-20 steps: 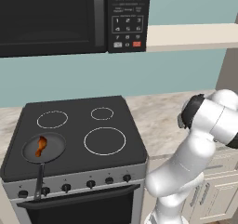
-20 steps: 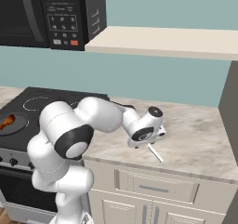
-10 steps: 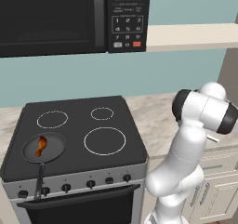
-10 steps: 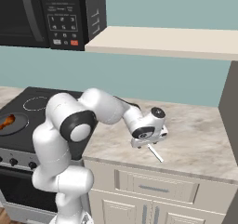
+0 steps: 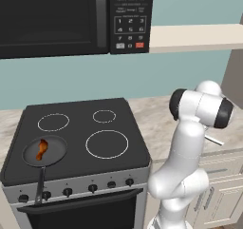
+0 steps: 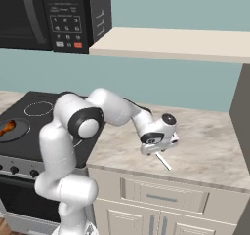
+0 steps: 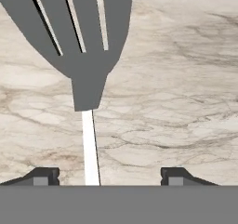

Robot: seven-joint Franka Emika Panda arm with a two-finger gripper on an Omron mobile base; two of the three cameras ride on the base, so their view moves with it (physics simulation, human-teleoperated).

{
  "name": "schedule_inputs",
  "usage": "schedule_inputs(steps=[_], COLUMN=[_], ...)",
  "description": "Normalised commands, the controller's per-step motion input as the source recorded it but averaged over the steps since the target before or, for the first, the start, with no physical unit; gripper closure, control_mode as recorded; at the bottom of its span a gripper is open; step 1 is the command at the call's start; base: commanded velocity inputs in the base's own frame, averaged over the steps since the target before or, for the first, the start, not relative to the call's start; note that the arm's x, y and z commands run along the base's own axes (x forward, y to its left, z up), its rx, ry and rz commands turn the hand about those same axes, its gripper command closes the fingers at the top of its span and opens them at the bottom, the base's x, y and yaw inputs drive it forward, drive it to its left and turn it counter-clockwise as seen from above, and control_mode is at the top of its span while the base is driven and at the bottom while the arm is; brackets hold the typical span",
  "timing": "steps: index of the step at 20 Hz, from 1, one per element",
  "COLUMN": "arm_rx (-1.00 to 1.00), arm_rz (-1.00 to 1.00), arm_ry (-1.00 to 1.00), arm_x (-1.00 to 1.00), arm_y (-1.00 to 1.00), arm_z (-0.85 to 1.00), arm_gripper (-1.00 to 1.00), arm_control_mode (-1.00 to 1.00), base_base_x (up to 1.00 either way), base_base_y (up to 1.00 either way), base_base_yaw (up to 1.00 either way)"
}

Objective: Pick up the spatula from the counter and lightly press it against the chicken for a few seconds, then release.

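Lowered over the spatula [image 7: 86, 46] near the counter's [image 7: 176, 79] front edge, fingers [image 7: 44, 176] stood apart astride its handle [image 7: 89, 144]; centring before closing seemed wise.

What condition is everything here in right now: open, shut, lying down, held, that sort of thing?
Spatula: lying flat on the counter, not held.
Gripper: open, fingertips either side of the spatula's handle, not touching it.
Chicken: lying in the pan.
Pan: on the stove, front left burner.
Microwave: door shut.
Drawer: shut.
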Motion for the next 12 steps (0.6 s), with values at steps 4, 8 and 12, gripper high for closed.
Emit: schedule_inputs(steps=[4,8,12], arm_rx=[0.0,0.0,0.0], arm_rz=[0.0,0.0,0.0], arm_ry=[0.0,0.0,-0.02], arm_x=[0.13,0.06,-0.08], arm_y=[0.0,0.0,0.02], arm_z=[-0.26,-0.16,0.0], arm_gripper=[1.0,1.0,1.0], arm_control_mode=[-1.0,-1.0,-1.0], base_base_x=[0.0,0.0,0.0], base_base_y=[0.0,0.0,0.0], base_base_yaw=[0.0,0.0,0.0])
